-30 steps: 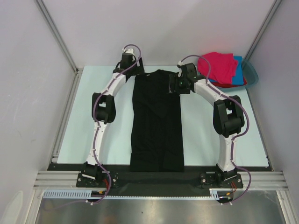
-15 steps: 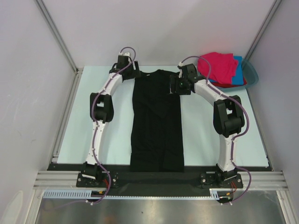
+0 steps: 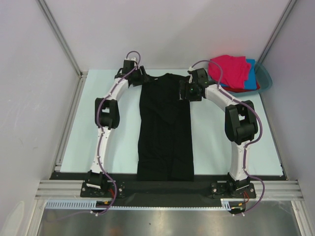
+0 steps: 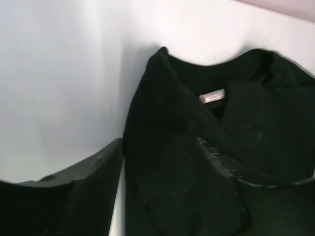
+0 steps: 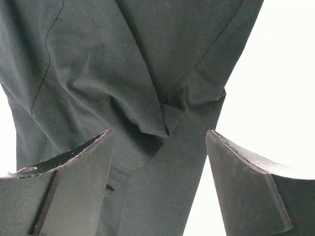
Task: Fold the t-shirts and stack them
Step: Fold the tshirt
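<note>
You have bare tabletop [image 3: 78,128] down the left of the frame and again right of centre. The black t-shirt [image 3: 165,128] fills the middle strip. The teal basin [image 3: 266,77] blocks the upper right corner.

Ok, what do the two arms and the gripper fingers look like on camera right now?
The arms match: the left arm and right arm have white links, bulky black joints and a mauve cable looped alongside. The right gripper has flat, dark, wedge-shaped fingers with scuffed pale edges.
</note>
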{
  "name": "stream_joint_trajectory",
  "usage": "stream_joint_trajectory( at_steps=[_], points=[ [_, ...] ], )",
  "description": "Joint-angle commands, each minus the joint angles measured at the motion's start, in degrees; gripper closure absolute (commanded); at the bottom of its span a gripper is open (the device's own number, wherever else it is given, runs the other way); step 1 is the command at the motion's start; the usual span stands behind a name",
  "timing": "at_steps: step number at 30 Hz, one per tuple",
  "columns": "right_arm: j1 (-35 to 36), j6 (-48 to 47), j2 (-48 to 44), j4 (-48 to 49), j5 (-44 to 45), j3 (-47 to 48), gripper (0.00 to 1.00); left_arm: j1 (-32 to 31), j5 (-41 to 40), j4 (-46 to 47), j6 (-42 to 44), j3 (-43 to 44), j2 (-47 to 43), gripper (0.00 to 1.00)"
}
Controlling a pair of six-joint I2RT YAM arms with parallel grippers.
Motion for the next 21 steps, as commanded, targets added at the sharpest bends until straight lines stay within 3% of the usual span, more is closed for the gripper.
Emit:
stream_joint_trajectory(
  at_steps=[1, 8, 15, 18, 21],
  points=[
    [-0.48, -0.02, -3.03, -0.17, -0.09, -0.21, 0.19, 0.35, 4.5, 2.71, -4.46, 0.64, 1.88, 0.4],
    [-0.92, -0.72, -2.94, -1.13, -0.17, -0.39, 0.19, 0.26, 7.14, 7.54, -9.48, 1.61, 4.08, 0.6],
    [-1.19, -0.63, -2.68, -1.31, -0.88, -1.09, 0.19, 1.93, 6.88, 13.52, -13.61, 1.26, 3.56, 0.92],
    [-1.1, -0.55, -2.59, -1.22, -1.14, -1.36, 0.19, 3.69, 7.05, 17.55, -16.86, 0.21, 2.24, 1.0],
    [-1.1, -0.37, -2.68, -1.22, -1.14, -1.53, 0.19, 6.06, 7.57, 20.98, -21.25, 0.47, 1.89, 1.0]
  ],
)
